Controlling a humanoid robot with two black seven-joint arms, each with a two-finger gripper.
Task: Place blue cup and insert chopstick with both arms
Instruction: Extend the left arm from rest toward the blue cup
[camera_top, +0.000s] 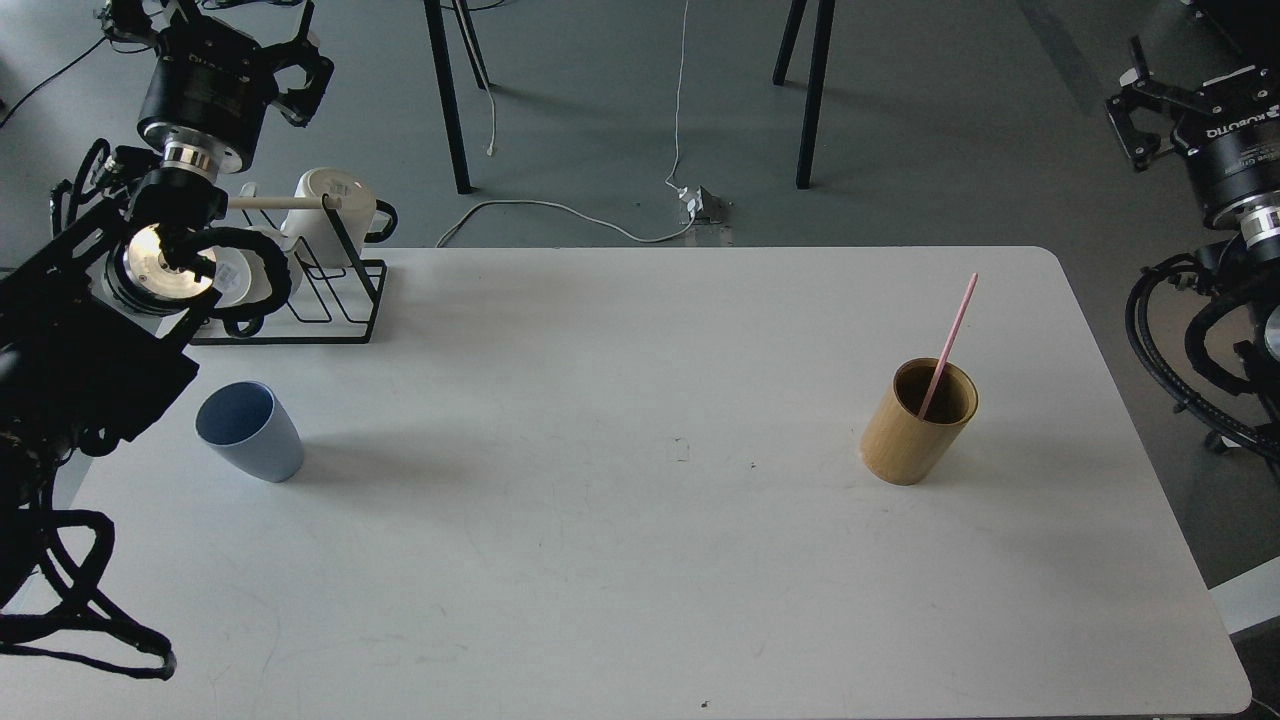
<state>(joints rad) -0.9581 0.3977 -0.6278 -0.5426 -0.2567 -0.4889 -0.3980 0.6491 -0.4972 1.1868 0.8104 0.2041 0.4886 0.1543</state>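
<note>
The left tool (300, 75) hangs spread and empty above the black wire rack (330, 290); the right tool (1140, 110), near the frame edge, looks spread too, though it is hard to read. Well below the left tool, the blue cup (250, 432) stands on the tabletop (640, 560). Lower squarely over its rim before closing. The chopstick (950, 340) leans in the bamboo cylinder (918, 422), well below and left of the right tool.

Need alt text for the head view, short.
White table: blue cup upright at left, pink chopstick leaning in a bamboo cylinder at right. Both arms raised off the table edges, holding nothing; mug rack at back left.
</note>
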